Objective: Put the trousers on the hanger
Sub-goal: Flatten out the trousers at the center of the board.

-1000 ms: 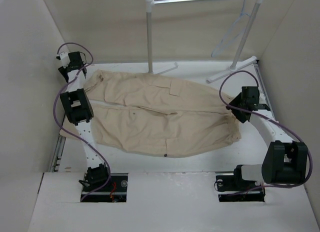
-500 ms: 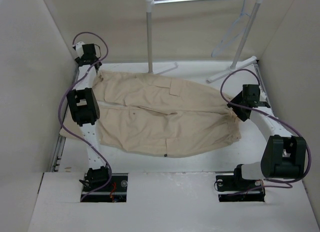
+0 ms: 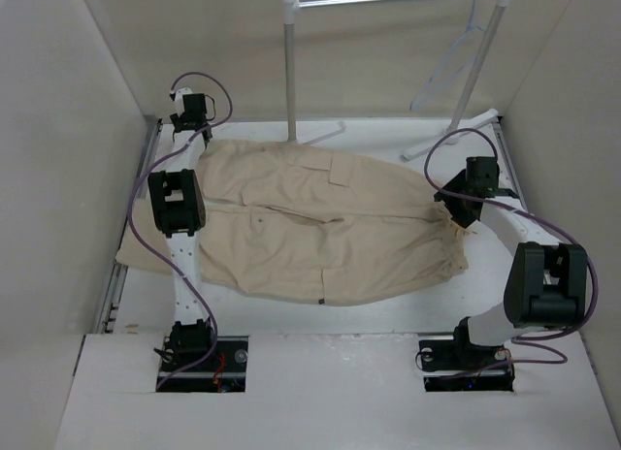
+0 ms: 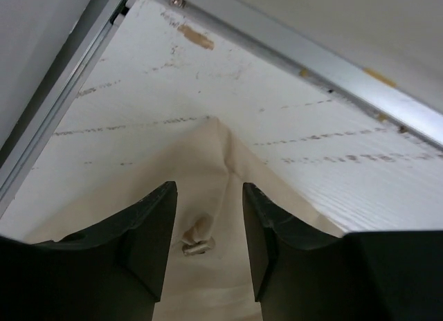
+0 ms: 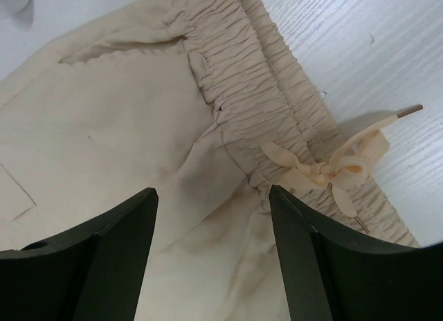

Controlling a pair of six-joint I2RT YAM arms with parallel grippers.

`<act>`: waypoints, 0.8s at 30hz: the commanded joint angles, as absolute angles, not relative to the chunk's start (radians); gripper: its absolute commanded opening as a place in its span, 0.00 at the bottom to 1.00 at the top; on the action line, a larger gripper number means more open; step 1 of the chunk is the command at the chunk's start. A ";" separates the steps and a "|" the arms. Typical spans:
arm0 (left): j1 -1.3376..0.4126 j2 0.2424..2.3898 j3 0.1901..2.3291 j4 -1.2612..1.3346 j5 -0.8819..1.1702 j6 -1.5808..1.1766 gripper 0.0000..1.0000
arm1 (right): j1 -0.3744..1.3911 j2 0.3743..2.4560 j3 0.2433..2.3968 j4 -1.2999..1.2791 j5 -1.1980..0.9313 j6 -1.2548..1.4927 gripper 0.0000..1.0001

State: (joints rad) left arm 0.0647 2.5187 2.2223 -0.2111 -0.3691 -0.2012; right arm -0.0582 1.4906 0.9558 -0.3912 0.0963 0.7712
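From above you see the trousers [image 3: 320,227] lying flat across the table [image 3: 388,295], legs toward your left arm and waist toward your right. The hanger [image 3: 441,70] hangs on the white rack [image 3: 289,72] at the far right, well apart from the cloth. That view shows the right gripper's fingers. Your left wrist camera shows the left gripper [image 4: 209,196] with fingers apart over a pointed cloth edge near the metal rail [image 4: 311,58]. Your right wrist camera shows the right gripper [image 5: 213,196] spread wide over the gathered waistband [image 5: 242,65], with the drawstring bow [image 5: 332,170] just beside one finger. Whether either gripper touches the cloth, you cannot tell.
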 commanded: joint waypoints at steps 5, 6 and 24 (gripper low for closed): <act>0.093 2.539 2.260 -0.186 -0.345 -0.170 0.31 | -0.050 1.491 0.991 -0.351 0.089 0.772 0.72; 0.094 2.539 2.261 -0.184 -0.347 -0.173 0.27 | -0.050 1.497 0.996 -0.354 0.092 0.772 0.72; 0.286 2.522 2.349 -0.111 -0.332 -0.244 0.06 | -0.064 1.594 1.029 -0.345 0.115 0.762 0.72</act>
State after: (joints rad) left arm 0.2375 2.5629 2.2921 -0.1825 -0.3428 -0.2195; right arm -0.0582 1.5929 0.9905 -0.3824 0.0975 0.7742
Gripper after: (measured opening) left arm 0.057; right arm 0.722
